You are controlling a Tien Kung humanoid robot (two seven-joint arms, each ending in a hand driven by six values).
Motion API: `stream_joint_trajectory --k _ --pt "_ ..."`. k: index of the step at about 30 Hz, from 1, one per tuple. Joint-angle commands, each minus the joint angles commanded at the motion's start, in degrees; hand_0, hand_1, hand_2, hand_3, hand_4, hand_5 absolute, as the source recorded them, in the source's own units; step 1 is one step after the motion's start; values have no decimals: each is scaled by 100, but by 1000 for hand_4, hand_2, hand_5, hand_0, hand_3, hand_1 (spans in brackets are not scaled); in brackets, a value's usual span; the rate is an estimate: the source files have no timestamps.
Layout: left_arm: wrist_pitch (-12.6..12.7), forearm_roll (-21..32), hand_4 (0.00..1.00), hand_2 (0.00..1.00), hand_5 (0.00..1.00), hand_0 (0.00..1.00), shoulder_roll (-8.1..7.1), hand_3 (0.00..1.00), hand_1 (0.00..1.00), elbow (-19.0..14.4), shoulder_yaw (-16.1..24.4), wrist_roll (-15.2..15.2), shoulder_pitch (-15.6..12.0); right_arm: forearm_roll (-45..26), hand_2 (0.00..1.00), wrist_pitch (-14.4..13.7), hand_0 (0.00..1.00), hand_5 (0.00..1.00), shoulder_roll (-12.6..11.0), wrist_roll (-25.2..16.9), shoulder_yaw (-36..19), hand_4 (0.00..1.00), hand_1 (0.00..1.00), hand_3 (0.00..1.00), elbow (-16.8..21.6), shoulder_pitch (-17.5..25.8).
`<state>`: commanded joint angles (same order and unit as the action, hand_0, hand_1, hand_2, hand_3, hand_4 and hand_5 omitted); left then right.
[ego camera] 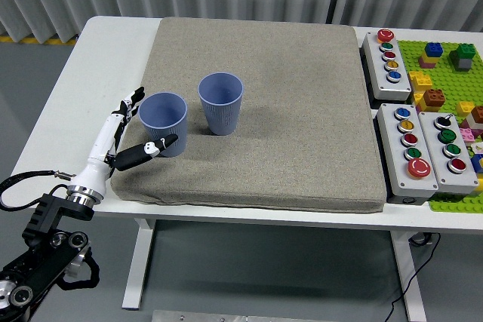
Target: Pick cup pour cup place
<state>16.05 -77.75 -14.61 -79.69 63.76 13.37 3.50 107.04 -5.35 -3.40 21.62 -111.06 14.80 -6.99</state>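
The left hand is held spread around the near blue cup, fingers behind it, thumb in front, nothing gripped. The second blue cup stands just beyond, on the grey mat.

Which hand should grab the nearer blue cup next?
Left. The left hand is open right beside the left blue cup, thumb in front and fingers behind its left side. The right hand is not in view.
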Motion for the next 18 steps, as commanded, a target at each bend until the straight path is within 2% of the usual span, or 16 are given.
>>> stream_joint_trajectory --k 12,13,18 --pt "11 -158 998 998 388 974 156 998 934 356 -187 -60 255 -13 538 -2 646 25 -1 0 8 2 633 542 -3 -4" --pt "-3 -186 998 998 387 928 164 998 874 366 -186 -72 265 -12 537 -3 646 25 -1 1 8 2 633 542 -2 -3" --pt "-11 -242 998 998 387 928 182 998 874 372 -194 -86 306 6 537 0 646 25 2 9 5 2 633 542 0 8"
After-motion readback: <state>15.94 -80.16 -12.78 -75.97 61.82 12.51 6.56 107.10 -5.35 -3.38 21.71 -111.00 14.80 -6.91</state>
